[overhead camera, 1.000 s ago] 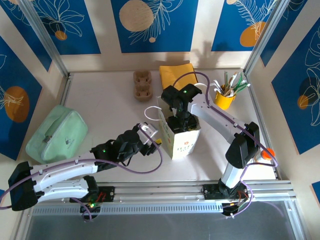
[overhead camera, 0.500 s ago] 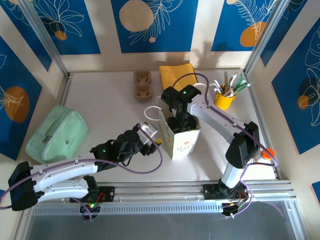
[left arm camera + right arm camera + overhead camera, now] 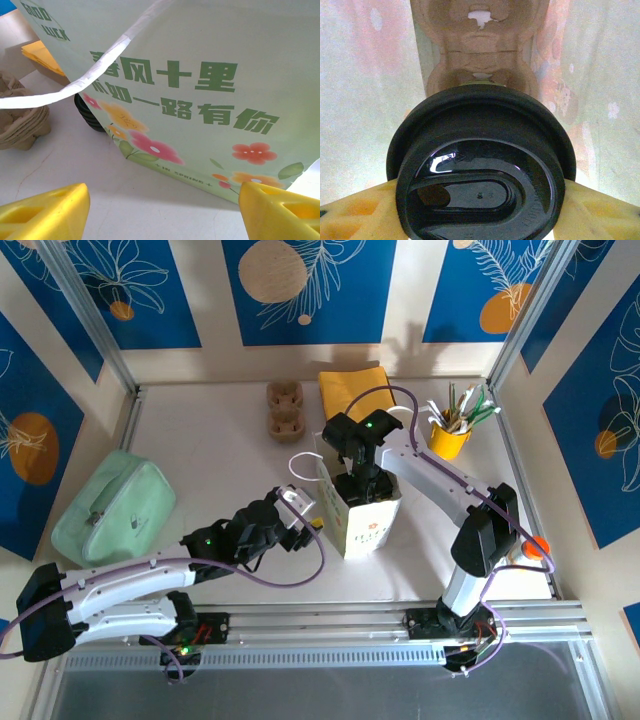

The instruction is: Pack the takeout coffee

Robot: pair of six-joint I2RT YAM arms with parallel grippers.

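My right pincer (image 3: 481,202), clamped around the black-lidded takeout coffee (image 3: 480,155), held it deep inside the paper bag (image 3: 360,80), over the pulp carrier (image 3: 480,55) at the bag's bottom; best, I judged, to lower it level, clear of the bag's walls.

The whitish table (image 3: 220,455) has a flowered, pale-green paper bag (image 3: 368,525) standing upright near its middle. A black ribbed round thing (image 3: 88,117) sits against the bag's far bottom corner. Behind the bag lie a stack of brown pulp cup carriers (image 3: 285,410) and a flat yellow pile (image 3: 355,390). Behind the bag to its right stands a yellow pen cup (image 3: 450,437). A mint-green pouch (image 3: 112,508) lies well off to the bag's left.
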